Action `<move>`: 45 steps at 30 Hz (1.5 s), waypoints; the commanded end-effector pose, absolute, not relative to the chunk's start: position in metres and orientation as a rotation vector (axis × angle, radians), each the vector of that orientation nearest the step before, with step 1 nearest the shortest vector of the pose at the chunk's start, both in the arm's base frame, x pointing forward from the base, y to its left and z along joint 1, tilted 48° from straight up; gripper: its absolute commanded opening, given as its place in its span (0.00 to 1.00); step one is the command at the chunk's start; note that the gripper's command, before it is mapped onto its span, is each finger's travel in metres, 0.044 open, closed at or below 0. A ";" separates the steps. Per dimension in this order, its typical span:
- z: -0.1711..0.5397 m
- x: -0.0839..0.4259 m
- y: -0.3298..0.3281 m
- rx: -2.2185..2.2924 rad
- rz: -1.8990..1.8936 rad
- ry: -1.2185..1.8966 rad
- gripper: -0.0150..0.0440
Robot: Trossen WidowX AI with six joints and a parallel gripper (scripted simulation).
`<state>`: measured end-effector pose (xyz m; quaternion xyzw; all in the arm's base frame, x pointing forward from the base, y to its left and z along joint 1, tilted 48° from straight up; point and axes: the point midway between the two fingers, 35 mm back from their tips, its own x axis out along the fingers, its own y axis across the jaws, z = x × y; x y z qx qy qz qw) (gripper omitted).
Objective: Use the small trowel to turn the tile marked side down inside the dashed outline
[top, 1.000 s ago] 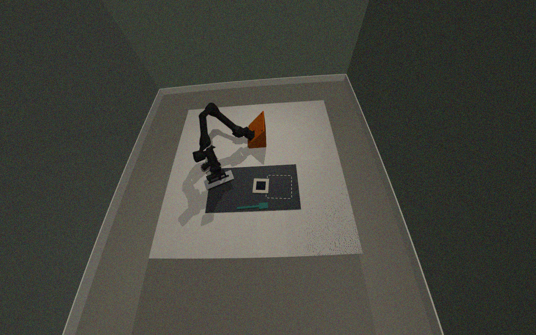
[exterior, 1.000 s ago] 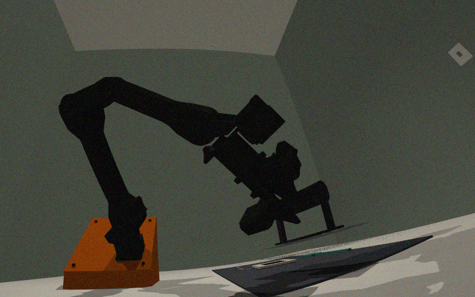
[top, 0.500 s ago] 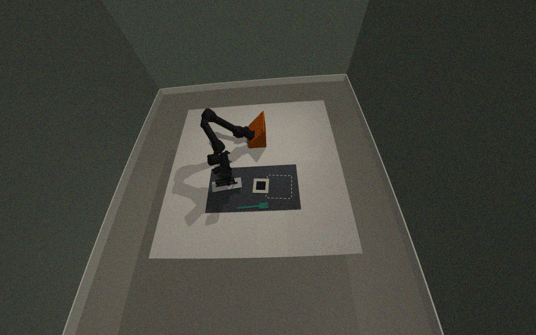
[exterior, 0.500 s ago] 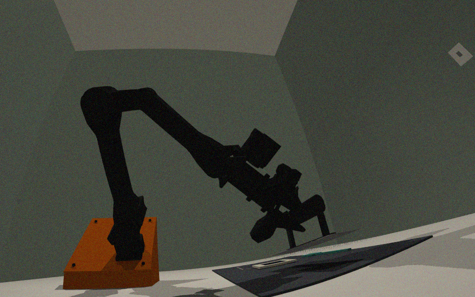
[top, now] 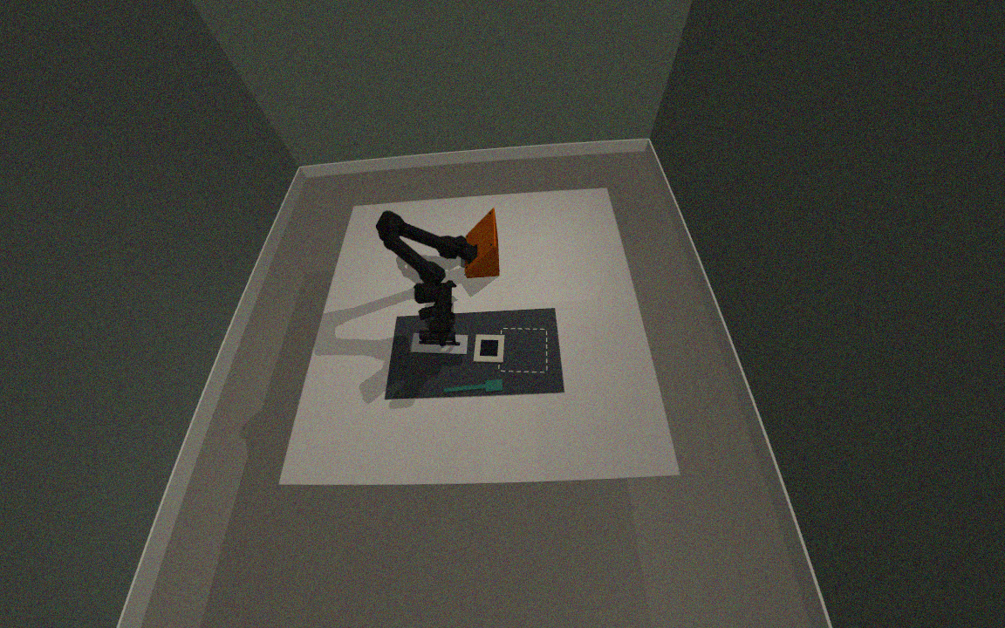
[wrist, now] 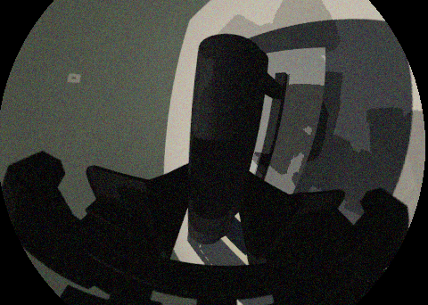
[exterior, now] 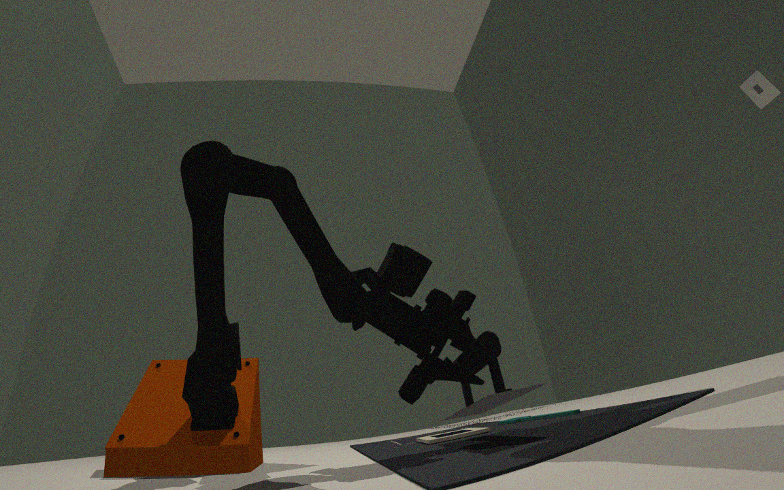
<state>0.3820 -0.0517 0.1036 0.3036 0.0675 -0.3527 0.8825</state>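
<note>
The cream tile (top: 488, 348) (exterior: 452, 434) lies flat on the dark mat (top: 535, 382) (exterior: 626, 414) (wrist: 366, 64), its dark square facing up. Its right edge overlaps the left line of the dashed outline (top: 547, 351). My gripper (top: 438, 331) (exterior: 452, 368) (wrist: 217, 166) is shut on the black handle of the trowel. The trowel's flat grey blade (top: 461, 344) (exterior: 492, 402) (wrist: 308, 69) hangs low over the mat's left half, just left of the tile in the top view. The blade looks clear of the tile. Its exact height is hard to tell.
A teal spatula-like tool (top: 494, 385) (exterior: 541, 416) lies near the mat's front edge. The orange arm base (top: 482, 262) (exterior: 163, 408) stands behind the mat on the pale table (top: 569, 437). Arm shadows darken the left of the mat.
</note>
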 end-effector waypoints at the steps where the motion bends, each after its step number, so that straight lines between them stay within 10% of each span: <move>1: 0.103 0.381 -0.048 0.648 -0.735 0.113 0.25; 45: 0.058 0.381 -0.061 0.648 -0.735 0.114 0.25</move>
